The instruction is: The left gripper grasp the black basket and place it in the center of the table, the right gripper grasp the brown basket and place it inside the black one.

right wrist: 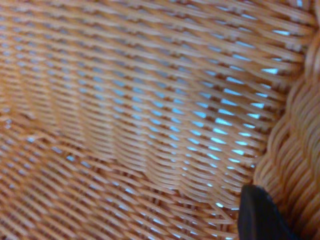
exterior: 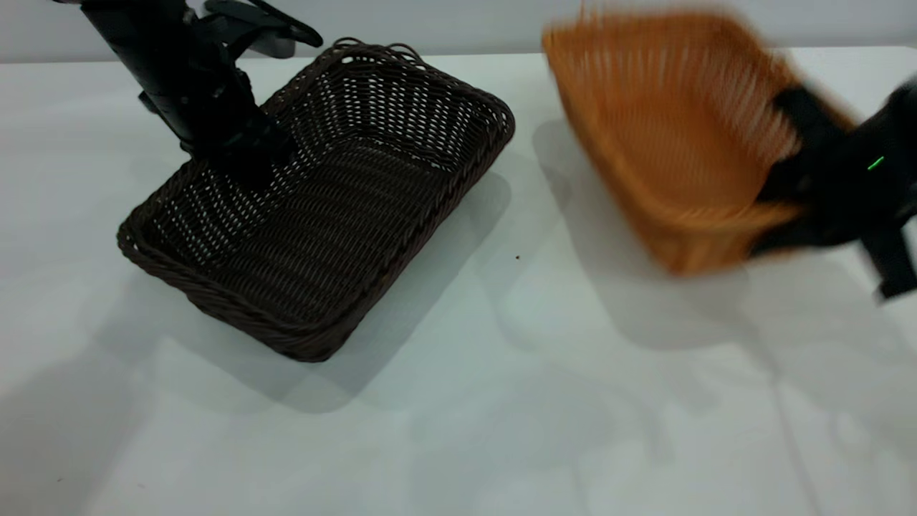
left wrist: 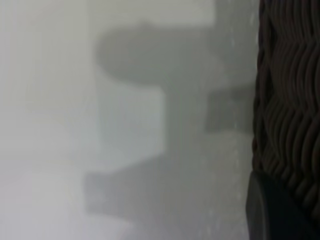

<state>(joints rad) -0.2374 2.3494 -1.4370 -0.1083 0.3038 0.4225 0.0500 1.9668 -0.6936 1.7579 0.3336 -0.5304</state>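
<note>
Surface: plain white table [exterior: 501, 401], pale wall behind.
Black basket [exterior: 322, 201]: resting flat left of centre, long axis running diagonally, my left gripper [exterior: 240, 161] at its left wall; whether those fingers are pinched or apart, I cannot tell.
Brown basket [exterior: 673, 136]: lifted and tilted, my right gripper [exterior: 784, 215] clamped on its right rim.
Key relation: black basket lies to the brown one's left, well apart.
Judgement: my carry goes leftward, then I level it and match the black basket once that is in place.

A lab-style test bench is suggested: a plain white table [exterior: 458, 401] is set against a bare pale wall [exterior: 444, 25], and only two black robot arms [exterior: 179, 86] are mounted at it.
</note>
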